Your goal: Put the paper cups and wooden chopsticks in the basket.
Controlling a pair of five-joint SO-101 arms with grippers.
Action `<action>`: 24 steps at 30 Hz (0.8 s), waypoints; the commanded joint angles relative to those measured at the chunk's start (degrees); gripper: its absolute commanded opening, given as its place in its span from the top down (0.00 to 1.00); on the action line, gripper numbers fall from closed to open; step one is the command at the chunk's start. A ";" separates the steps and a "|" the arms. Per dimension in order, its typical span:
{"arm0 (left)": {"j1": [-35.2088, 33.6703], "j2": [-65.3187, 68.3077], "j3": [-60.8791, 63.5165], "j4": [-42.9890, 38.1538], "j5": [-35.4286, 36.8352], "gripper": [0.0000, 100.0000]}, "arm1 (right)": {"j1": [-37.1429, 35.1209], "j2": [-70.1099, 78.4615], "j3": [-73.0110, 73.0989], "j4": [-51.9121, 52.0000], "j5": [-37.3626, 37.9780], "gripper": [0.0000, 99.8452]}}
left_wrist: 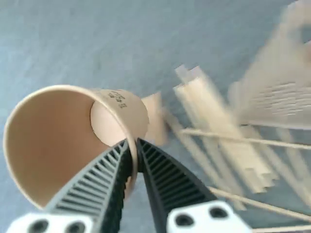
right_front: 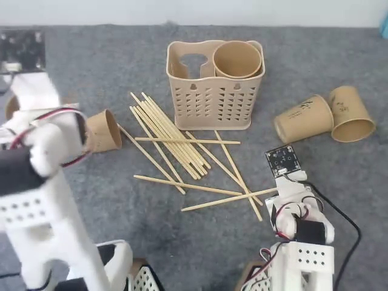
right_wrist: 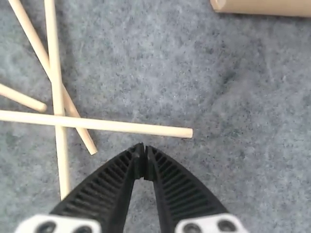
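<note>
"Cup [right_front: 103, 130] position, please?"

"It is up in the air left of the chopsticks [right_front: 176, 142], well apart from the basket [right_front: 212, 100]. Your left gripper [left_wrist: 132, 145] is clamped on its rim, one finger inside and one outside. The mouth faces the wrist camera."

"And the arm?"

"Your left arm [right_front: 42, 182] stands tall at the left of the table and covers part of the cup from above. The cup does not touch the carpet [right_front: 151, 230]."

"Chopsticks?"

"Most lie in a diagonal bundle running toward the basket's foot, and a few cross it. Your right gripper [right_wrist: 144, 162] points down at the carpet, closed on nothing, just beside the end of one stick [right_wrist: 97, 124]."
</note>
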 commanded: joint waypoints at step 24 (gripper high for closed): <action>42.99 55.47 -75.82 -1.05 6.77 0.99 | -2.59 -1.19 0.70 -1.19 -0.26 0.99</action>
